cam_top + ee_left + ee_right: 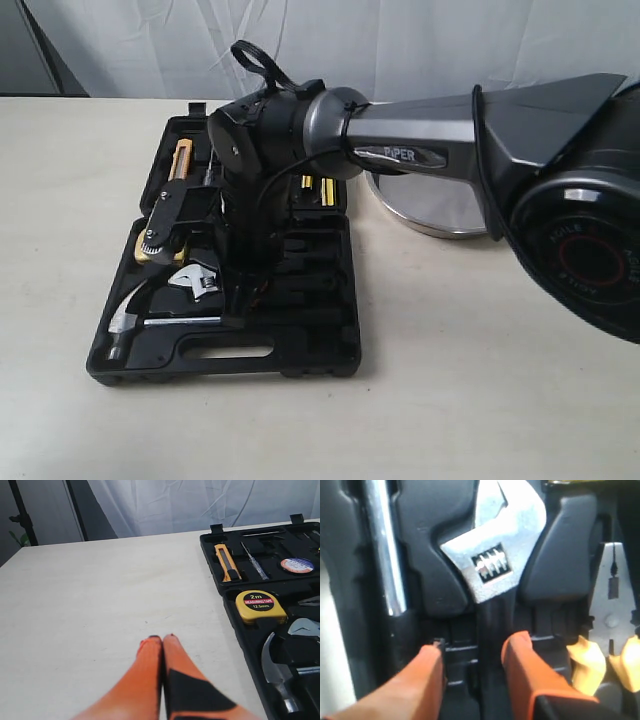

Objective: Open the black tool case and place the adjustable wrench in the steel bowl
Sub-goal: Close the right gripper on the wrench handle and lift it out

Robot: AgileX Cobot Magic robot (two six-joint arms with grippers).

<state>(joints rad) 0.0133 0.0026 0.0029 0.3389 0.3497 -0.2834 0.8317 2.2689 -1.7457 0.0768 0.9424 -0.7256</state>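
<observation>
The black tool case (300, 350) lies open on the table. The adjustable wrench (495, 555) rests in its recess, silver head showing, black handle (492, 625) running between my right fingers. My right gripper (475, 647) is open, straddling that handle low in the case, not closed on it. In the exterior view the wrench head (197, 279) peeks out beside the right wrist. The steel bowl (430, 205) sits right of the case, half hidden by the right arm. My left gripper (162, 639) is shut and empty above bare table, left of the case (230, 600).
The case also holds a claw hammer (130, 315), pliers (610, 625) with yellow-orange grips, a yellow tape measure (260, 605) and a utility knife (227, 562). The hammer's chrome shaft (382, 555) lies close beside the wrench. White curtains hang behind the table.
</observation>
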